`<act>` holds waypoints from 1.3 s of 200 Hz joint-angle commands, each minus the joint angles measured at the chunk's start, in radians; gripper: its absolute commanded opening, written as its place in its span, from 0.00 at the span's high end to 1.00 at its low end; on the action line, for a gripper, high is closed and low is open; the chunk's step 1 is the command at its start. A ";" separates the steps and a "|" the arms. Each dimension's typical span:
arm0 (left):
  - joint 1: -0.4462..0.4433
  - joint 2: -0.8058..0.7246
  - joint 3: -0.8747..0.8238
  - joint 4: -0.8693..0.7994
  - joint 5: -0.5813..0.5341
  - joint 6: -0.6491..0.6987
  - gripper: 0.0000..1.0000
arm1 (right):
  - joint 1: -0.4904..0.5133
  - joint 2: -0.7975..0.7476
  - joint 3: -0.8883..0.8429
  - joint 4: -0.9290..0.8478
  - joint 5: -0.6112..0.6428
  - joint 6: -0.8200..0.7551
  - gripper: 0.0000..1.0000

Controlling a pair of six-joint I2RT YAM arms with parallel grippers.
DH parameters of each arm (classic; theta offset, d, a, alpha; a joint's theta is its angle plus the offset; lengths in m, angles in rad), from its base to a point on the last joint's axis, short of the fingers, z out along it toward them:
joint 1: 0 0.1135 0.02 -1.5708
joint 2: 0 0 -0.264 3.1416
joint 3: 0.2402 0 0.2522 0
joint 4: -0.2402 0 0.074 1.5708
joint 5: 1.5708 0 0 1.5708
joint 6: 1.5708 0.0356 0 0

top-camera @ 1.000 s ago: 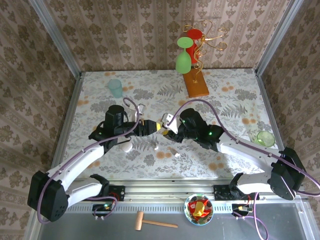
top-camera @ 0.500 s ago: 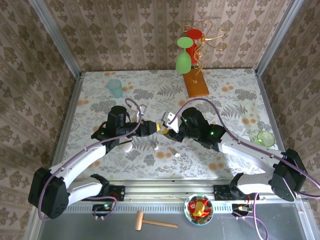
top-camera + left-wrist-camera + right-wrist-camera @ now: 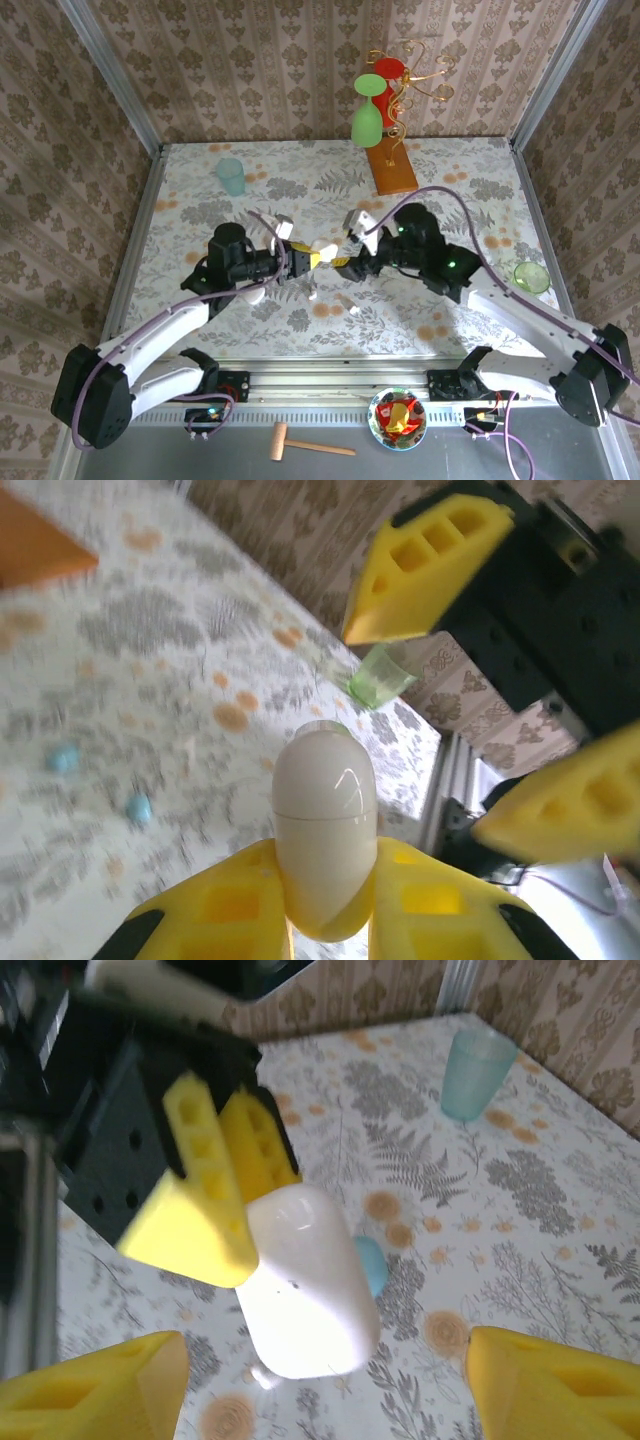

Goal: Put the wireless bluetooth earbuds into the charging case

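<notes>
Left gripper (image 3: 330, 880) was clamped tight on the white, glossy, egg-shaped plastic charging case (image 3: 324, 820), pinching its lower half and holding it up off the flower-patterned table (image 3: 450, 200), lid end pointing out toward the other arm. Right gripper (image 3: 322, 1345) stood spread wide around the case, yellow fingers well apart on either side, touching nothing.

The tiny glossy plastic earbuds were down on the cloth: two pale blue ones (image 3: 138, 807) near each other in the left wrist view, and what looked like small white ones (image 3: 351, 306) just below the two grippers in the top view. Whether the case lid was open, I couldn't tell; a seam ran across the shell.

Now, those buds: I'd call them featherlight, hard and slick, with rounded shells that would squirt out of a careless pinch. Not likely to break, but easy to flick away. Best bet would be a light pinch across the widest part of the body, fingertips low to the cloth, squeezing gently.
</notes>
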 commanded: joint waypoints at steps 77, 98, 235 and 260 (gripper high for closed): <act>-0.006 0.120 -0.082 0.647 0.137 0.253 1.00 | -0.119 -0.015 0.000 0.032 -0.399 0.158 0.31; -0.014 0.126 -0.073 0.651 0.164 0.247 1.00 | -0.119 0.017 0.020 0.003 -0.454 0.125 0.35; -0.078 0.047 -0.101 0.494 0.126 0.315 0.77 | -0.115 0.078 0.105 -0.130 -0.526 -0.016 0.95; -0.083 0.018 -0.053 0.277 0.131 0.420 0.59 | -0.095 0.085 0.139 -0.219 -0.457 -0.059 0.96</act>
